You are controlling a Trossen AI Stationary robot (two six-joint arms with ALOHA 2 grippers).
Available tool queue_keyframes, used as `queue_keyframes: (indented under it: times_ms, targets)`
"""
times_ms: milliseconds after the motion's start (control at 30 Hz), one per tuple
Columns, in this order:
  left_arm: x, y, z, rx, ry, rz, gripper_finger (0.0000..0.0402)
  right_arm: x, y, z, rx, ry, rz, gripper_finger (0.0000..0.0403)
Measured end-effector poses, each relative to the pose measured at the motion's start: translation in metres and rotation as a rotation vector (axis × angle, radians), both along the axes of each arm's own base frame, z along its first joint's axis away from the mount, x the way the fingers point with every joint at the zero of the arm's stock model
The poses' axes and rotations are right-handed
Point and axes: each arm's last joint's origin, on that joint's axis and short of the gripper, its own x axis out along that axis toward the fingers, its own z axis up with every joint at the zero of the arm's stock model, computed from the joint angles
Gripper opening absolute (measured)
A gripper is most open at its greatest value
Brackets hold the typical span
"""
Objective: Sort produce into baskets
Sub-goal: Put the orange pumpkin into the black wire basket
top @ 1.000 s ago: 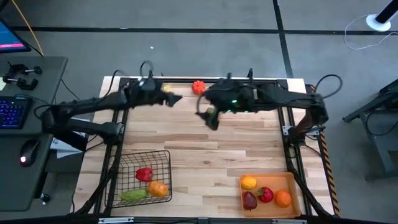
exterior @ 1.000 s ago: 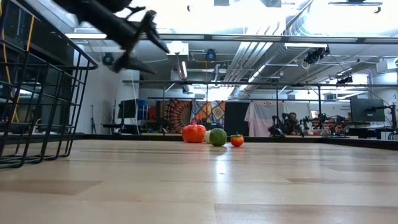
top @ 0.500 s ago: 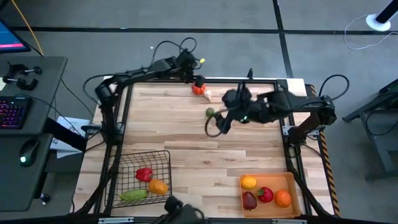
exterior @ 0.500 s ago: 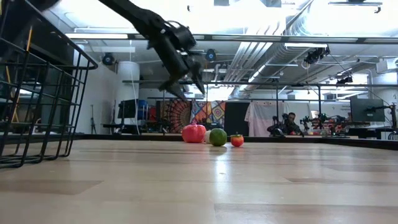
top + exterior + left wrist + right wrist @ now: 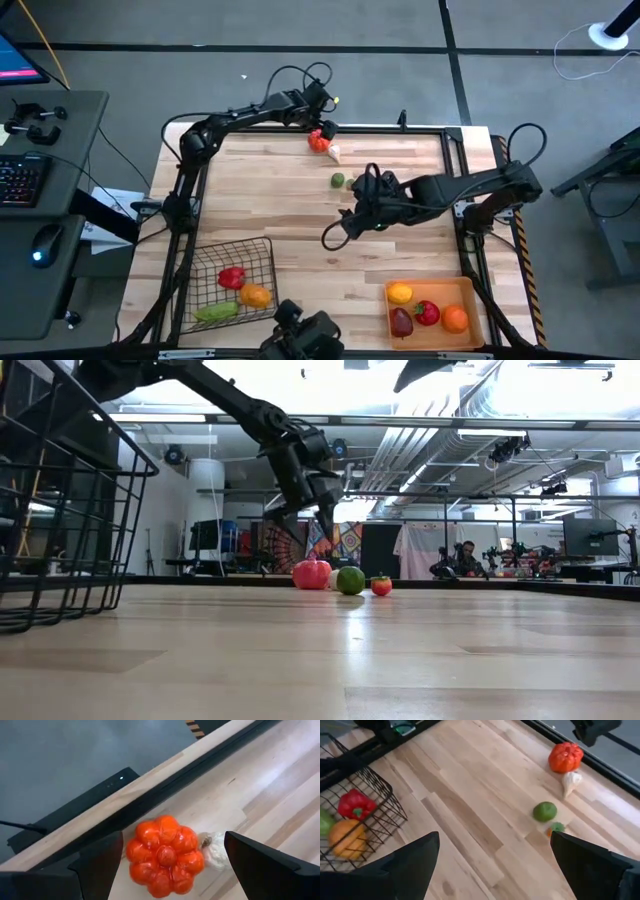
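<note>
Wooden table (image 5: 300, 240), white piece (image 5: 334, 580) half-hidden

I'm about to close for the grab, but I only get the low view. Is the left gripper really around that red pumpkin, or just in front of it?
Observer: The left wrist view shows the left gripper open, with the pumpkin still below its fingers.
Operator: Anything near it that I can't see?
Observer: Yes, a white garlic bulb lies right beside the pumpkin, on the side toward the lime.
Operator: And the right gripper?
Observer: By the high and right wrist views, the right gripper is open over mid-table, apart from the pumpkin.
</note>
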Motion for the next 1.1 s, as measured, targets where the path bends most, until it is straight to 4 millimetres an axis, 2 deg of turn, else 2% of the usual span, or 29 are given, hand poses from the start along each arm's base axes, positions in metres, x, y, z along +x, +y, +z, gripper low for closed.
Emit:
queue_keyframes:
  times_ms: [300, 467, 600, 733, 867, 1100]
  targets:
    - [0.000, -0.005, 0.003, 0.023, 0.035, -0.001, 0.0337, 0.006, 0.002, 0.001, 0.010, -0.076, 0.005, 0.0374]
    - [0.003, -0.016, 0.025, 0.121, 0.023, -0.029, 0.0337, 0.006, 0.002, 0.002, 0.002, -0.079, 0.011, 0.0374]
    - [0.009, -0.031, 0.026, 0.081, 0.016, -0.030, 0.0337, 0.006, 0.001, 0.002, -0.002, -0.076, 0.015, 0.0374]
    - [0.017, -0.053, 0.015, 0.039, 0.025, -0.034, 0.0337, 0.006, 0.001, 0.002, -0.002, -0.075, 0.015, 0.0374]
    - [0.020, -0.067, 0.000, 0.074, 0.076, -0.005, 0.0337, 0.006, 0.001, 0.002, -0.002, -0.075, 0.016, 0.0374]
    - [0.000, -0.056, -0.031, 0.027, 0.142, 0.072, 0.0337, 0.006, 0.001, 0.002, -0.002, -0.074, 0.015, 0.0374]
